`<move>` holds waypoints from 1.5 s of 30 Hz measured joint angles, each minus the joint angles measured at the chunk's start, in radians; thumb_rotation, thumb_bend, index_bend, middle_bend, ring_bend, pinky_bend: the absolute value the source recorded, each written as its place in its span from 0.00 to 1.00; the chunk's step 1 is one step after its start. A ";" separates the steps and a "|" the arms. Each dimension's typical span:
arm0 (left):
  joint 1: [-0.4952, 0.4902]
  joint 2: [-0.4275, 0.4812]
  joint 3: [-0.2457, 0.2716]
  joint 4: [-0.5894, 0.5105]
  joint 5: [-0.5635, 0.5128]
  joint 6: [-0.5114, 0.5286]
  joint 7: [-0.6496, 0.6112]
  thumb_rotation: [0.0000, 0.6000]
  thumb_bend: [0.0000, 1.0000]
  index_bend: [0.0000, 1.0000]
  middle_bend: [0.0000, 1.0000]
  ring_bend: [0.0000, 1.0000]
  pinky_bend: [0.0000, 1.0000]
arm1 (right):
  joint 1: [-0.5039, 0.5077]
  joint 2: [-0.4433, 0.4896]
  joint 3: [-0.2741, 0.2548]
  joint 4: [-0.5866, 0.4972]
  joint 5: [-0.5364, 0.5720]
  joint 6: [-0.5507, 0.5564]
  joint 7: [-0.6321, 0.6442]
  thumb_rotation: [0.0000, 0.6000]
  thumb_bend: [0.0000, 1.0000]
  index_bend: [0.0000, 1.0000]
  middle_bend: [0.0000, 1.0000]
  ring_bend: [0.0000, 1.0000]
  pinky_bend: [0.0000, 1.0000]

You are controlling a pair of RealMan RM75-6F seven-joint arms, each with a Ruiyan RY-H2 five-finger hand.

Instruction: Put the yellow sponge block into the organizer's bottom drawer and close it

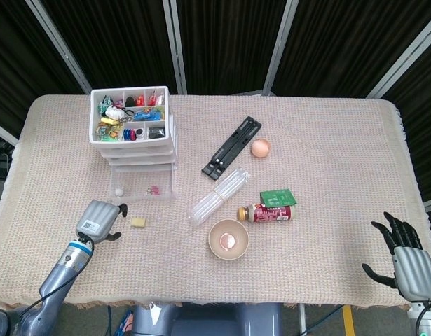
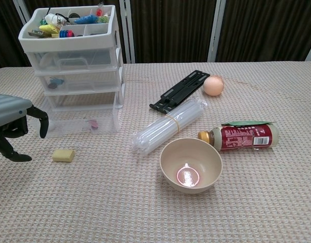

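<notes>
The yellow sponge block (image 1: 138,222) (image 2: 63,155) lies on the cloth just in front of the organizer (image 1: 134,133) (image 2: 74,61). The organizer's clear bottom drawer (image 1: 141,185) (image 2: 79,121) is pulled out, with a few small items inside. My left hand (image 1: 99,219) (image 2: 13,126) hovers just left of the sponge, fingers curled downward and apart, holding nothing. My right hand (image 1: 404,259) rests at the table's near right corner, fingers spread and empty; only the head view shows it.
A beige bowl (image 1: 228,239) (image 2: 191,165), a bundle of clear tubes (image 1: 219,195) (image 2: 168,125), a lying red-labelled bottle (image 1: 268,212) (image 2: 241,136), a black stand (image 1: 233,147) (image 2: 180,91) and a peach ball (image 1: 261,148) (image 2: 213,85) occupy the table's middle.
</notes>
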State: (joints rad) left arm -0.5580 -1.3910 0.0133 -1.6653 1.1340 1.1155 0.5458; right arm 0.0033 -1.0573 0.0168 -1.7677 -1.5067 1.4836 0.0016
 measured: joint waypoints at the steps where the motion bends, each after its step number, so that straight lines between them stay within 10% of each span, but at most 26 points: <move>1: -0.003 -0.006 -0.002 0.004 -0.013 -0.006 0.012 1.00 0.30 0.44 1.00 0.93 0.76 | 0.000 0.000 0.000 0.000 0.000 0.000 0.000 1.00 0.10 0.16 0.00 0.00 0.00; 31: -0.075 -0.162 -0.025 0.102 -0.182 -0.074 0.204 1.00 0.42 0.39 1.00 0.93 0.76 | -0.001 0.003 0.001 -0.003 0.002 0.001 0.011 1.00 0.10 0.16 0.00 0.00 0.00; 45: -0.071 -0.183 -0.016 0.119 -0.153 -0.056 0.195 1.00 0.59 0.66 1.00 0.93 0.76 | -0.002 0.003 0.002 -0.005 0.002 0.003 0.012 1.00 0.10 0.16 0.00 0.00 0.00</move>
State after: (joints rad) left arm -0.6285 -1.5737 -0.0023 -1.5463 0.9812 1.0599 0.7405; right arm 0.0011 -1.0544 0.0186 -1.7727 -1.5051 1.4865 0.0141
